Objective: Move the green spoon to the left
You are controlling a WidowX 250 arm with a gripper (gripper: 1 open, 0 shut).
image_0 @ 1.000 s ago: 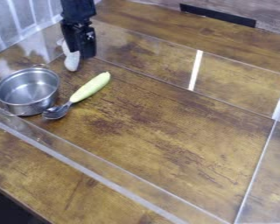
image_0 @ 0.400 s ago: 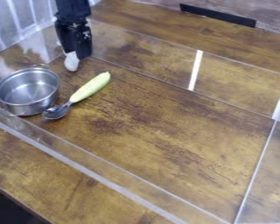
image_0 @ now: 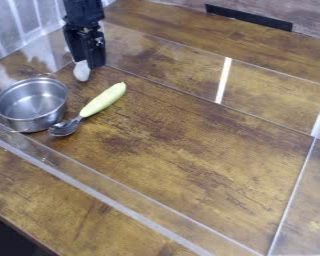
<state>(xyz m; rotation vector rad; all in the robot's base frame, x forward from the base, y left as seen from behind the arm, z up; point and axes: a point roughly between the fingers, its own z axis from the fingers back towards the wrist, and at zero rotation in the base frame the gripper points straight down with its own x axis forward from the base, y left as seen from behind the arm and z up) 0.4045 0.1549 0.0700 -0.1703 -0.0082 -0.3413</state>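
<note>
One green spoon (image_0: 104,99) is seen lying on the table (image_0: 203,150), its scoop at seven o'clock, just beside the steel bowl (image_0: 32,104). The gripper (image_0: 84,62) is held up at twelve o'clock from it; whether it is open cannot be told. Reaching seems under way; next, it should be brought over the handle and lowered.

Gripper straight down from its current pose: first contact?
Likely the small white object just below the gripper, else the table; depth unclear from this single view.
</note>
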